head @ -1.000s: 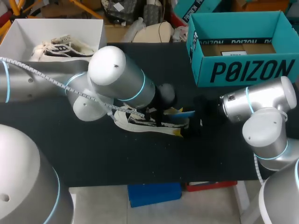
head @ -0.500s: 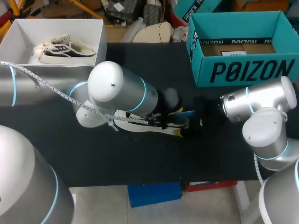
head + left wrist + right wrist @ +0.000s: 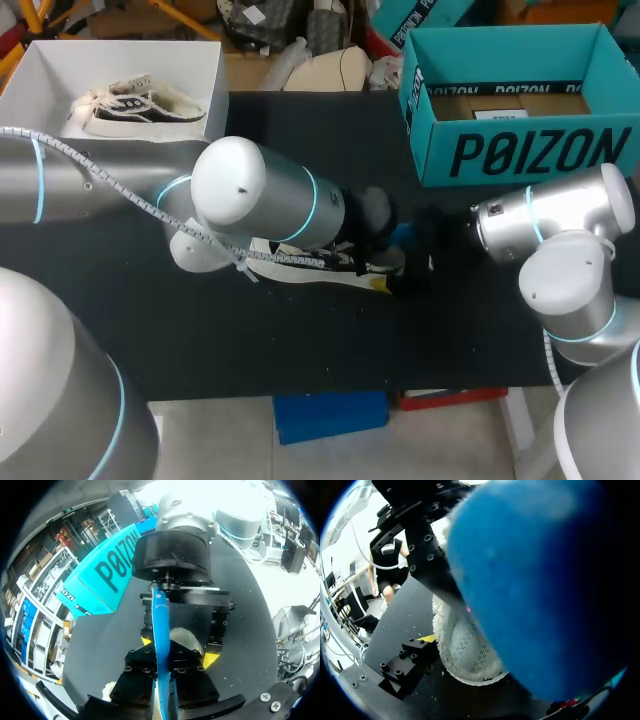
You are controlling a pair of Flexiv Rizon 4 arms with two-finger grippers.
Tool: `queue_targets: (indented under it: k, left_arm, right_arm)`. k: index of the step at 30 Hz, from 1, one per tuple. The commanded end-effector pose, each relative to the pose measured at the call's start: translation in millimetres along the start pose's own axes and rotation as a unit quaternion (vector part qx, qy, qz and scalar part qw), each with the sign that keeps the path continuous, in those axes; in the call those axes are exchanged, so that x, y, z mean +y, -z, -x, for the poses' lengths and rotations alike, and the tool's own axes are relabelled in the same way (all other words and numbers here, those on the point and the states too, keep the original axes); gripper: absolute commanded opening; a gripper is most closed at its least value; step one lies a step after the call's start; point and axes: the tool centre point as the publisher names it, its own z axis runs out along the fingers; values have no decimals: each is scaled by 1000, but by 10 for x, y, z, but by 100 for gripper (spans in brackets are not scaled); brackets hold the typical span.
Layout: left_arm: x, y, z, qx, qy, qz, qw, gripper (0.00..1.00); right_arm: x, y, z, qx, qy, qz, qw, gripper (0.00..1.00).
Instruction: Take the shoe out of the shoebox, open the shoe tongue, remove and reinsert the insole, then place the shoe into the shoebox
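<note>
Head view: high, behind, looking down on whole table (image 3: 200, 330). Wrist views: very close, facing each other across the blue insole (image 3: 160, 630), which all share.

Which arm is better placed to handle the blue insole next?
Left, I judge. The left gripper is shut on the blue insole, held edge-on over the shoe. The right gripper holds the end of the shoe.

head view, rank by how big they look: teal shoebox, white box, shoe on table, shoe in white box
1. teal cardboard shoebox
2. white open box
3. unranked: boxed white-and-black shoe and white-and-black shoe on the black table look alike; left arm covers part of the latter.
</note>
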Motion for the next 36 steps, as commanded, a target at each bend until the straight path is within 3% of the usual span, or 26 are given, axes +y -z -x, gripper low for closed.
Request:
queue_targets:
  k: [1,8,14,19,28,36]
  left_arm:
    - [117,239,-43,16,1,-15,1000,0]
    - [147,671,-158,18,-1,-50,999,0]
    - [119,843,-253,20,0,-60,998,0]
    - [-201,1015,-176,38,50,-115,991,0]
    - [-892,1526,-144,115,113,-240,957,0]
    - [-1164,2104,-51,232,197,-314,899,0]
  right_arm:
    - [-23,-24,-13,0,-1,-1,1000,0]
    - [-23,-24,-13,0,-1,-1,1000,0]
    - [-23,-24,-13,0,-1,-1,1000,0]
    - [-23,-24,-13,0,-1,-1,1000,0]
    - [-23,-24,-13,0,-1,-1,1000,0]
    - [-23,-24,-13,0,-1,-1,1000,0]
